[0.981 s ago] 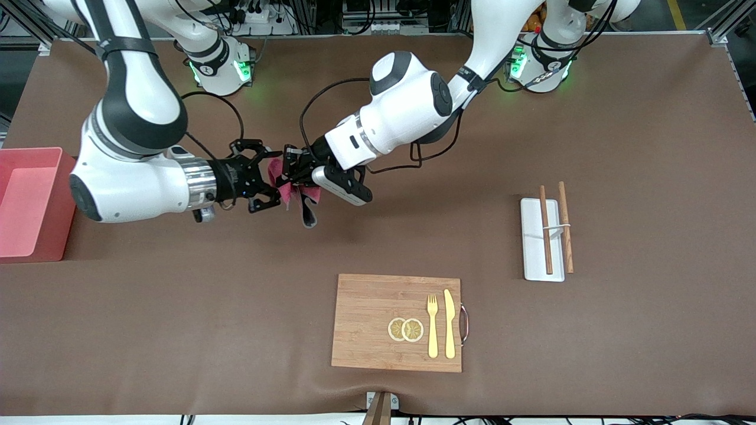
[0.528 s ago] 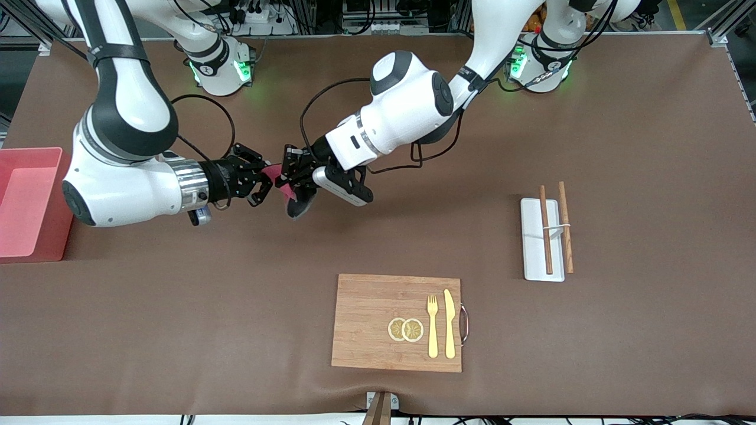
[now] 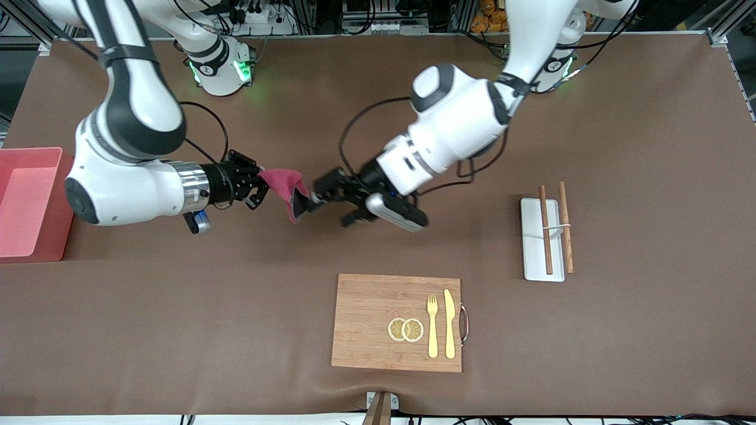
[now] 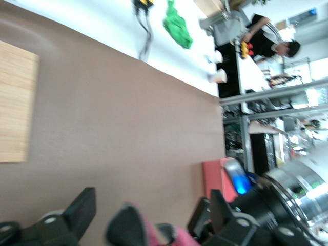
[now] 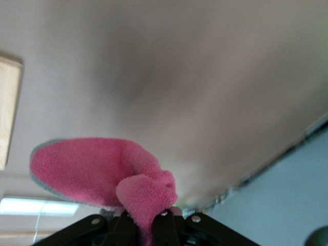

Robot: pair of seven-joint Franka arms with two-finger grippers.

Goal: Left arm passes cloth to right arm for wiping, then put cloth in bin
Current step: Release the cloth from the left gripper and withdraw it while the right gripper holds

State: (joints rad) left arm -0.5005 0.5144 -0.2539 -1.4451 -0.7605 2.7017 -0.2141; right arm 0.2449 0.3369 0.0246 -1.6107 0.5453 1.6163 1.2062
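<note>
Right end effector [image 3: 255, 188] clenched on cloth [image 3: 285, 182]; left end effector [image 3: 323, 203] released, just beside.

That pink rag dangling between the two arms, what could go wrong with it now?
The cloth hangs from the right gripper alone, pinched at one end, so it might slip out over the bare table. The left gripper, jaws open, sits close to the drooping end and could snag it. The bin lies well toward the right arm's end, a long carry.

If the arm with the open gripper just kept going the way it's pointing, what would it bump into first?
Most likely the cloth. The left gripper stands open just beside it, aimed toward the right arm's end of the table, and the right gripper, shut on that cloth, comes next in line. Their relative heights are hard to judge.
</note>
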